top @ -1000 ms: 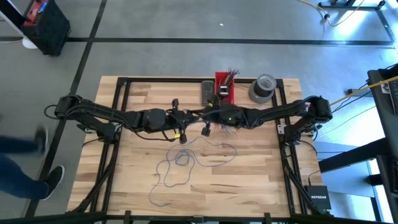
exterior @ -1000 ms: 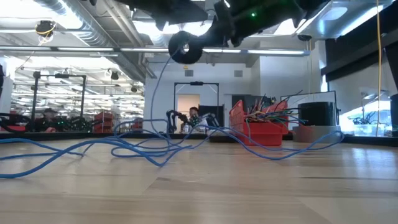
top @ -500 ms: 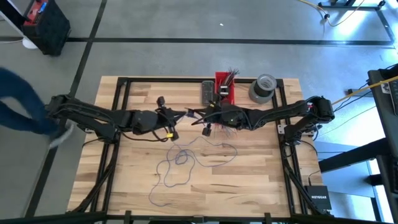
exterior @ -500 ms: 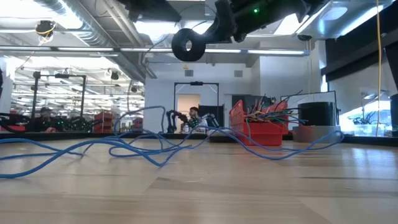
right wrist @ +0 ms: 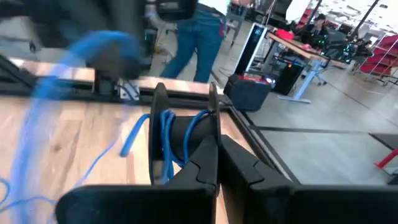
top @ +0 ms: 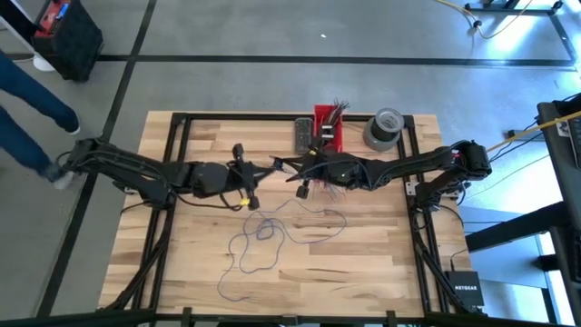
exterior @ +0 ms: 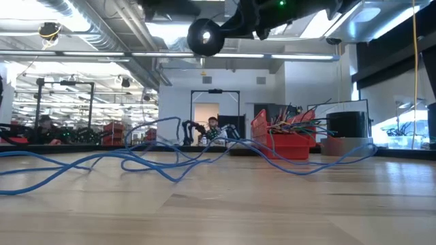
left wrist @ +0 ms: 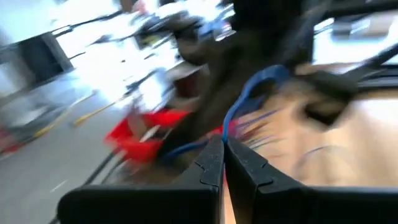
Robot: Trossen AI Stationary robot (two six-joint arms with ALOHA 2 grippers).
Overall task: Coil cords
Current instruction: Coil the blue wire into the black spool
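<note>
Up high, the left tool pinches the thin blue cord (top: 272,227), the right tool (right wrist: 214,163) the rim of a black spool, fingers pressed together.

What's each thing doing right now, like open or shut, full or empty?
Left gripper: shut on the thin blue cord.
Right gripper: shut on the rim of a black spool holding loops of that cord, held high.
Thin blue cord: mostly sprawled loose, not coiled.
Red plastic bin: holding multicoloured wire ends.
Grey tape roll: lying flat.

I see a grey concrete floor (top: 272,36) crossed by dark lines around the wooden surface (top: 363,263); beyond it, ceiling ducts (exterior: 75,20), strip lights and a doorway (exterior: 206,112).
</note>
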